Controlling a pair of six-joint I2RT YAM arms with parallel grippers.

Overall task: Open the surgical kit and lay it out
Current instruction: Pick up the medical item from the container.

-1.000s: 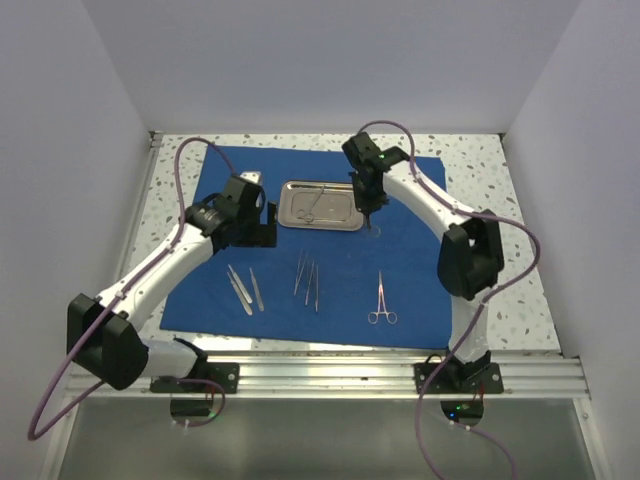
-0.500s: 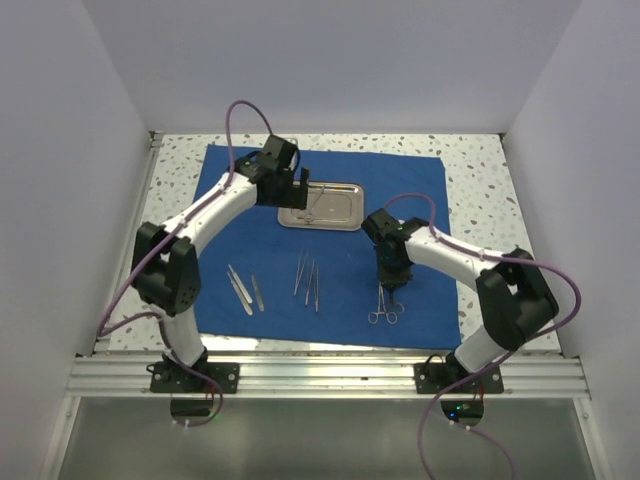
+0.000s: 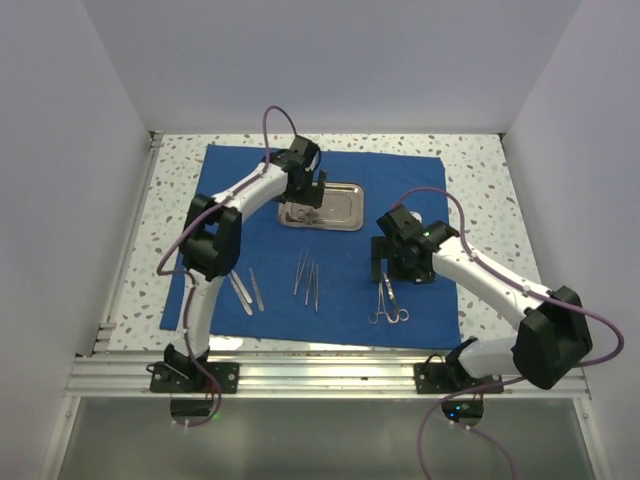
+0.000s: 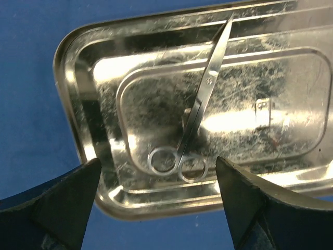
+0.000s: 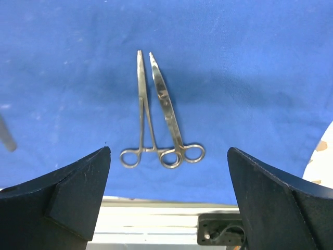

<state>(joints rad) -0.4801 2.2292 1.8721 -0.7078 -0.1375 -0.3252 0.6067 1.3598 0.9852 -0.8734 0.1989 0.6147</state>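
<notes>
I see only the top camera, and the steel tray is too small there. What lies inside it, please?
Observer: One pair of scissors, lying diagonally in the tray, ring handles toward the left end effector.
Operator: Is that end effector open?
Observer: Yes, open; its fingers stand either side of the rings, not touching.
Operator: And the right end effector?
Observer: Open, above forceps and scissors side by side on the blue cloth.
</notes>
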